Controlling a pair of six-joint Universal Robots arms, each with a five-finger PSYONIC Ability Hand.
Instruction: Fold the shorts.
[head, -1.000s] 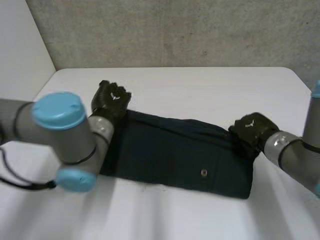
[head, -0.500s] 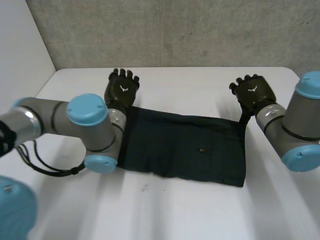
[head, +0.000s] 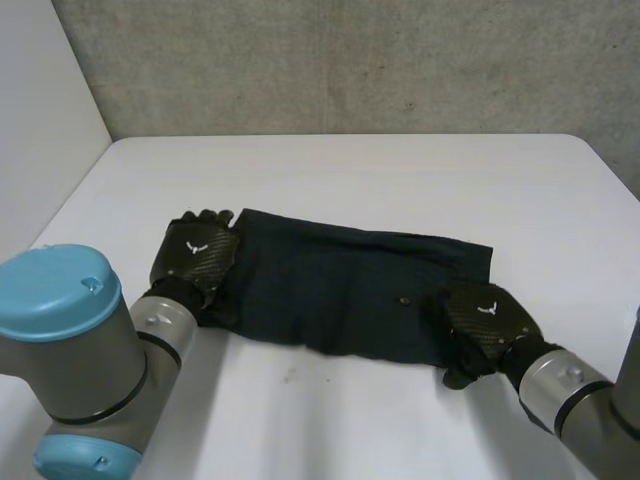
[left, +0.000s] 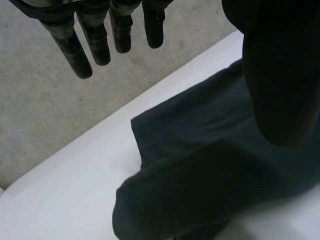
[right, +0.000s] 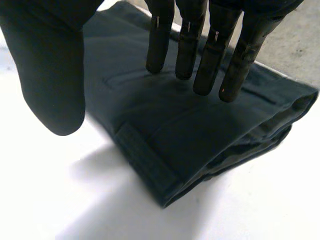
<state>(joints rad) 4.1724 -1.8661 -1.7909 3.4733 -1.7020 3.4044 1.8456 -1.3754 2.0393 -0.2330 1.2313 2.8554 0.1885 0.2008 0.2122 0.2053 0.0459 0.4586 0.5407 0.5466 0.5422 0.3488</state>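
Observation:
The dark navy shorts (head: 340, 285) lie folded in a long band across the middle of the white table (head: 400, 170). My left hand (head: 195, 255) is at their left end with its fingers straight. In the left wrist view the left hand's fingers (left: 70, 45) and thumb hang apart above the shorts (left: 200, 165) and hold nothing. My right hand (head: 485, 318) is over the near right corner of the shorts. In the right wrist view its straight fingers (right: 187, 40) reach down onto the folded cloth (right: 165, 130), and the thumb stands off to the side over bare table.
A grey concrete wall (head: 350, 60) runs behind the table's far edge, and a white wall (head: 40, 120) stands at the left. A small button (head: 403, 298) shows on the shorts near my right hand.
Both hands let go at the far edge of the shorts, opened, and came back toward the near side. The left is now at the left end, the right at the near right corner.

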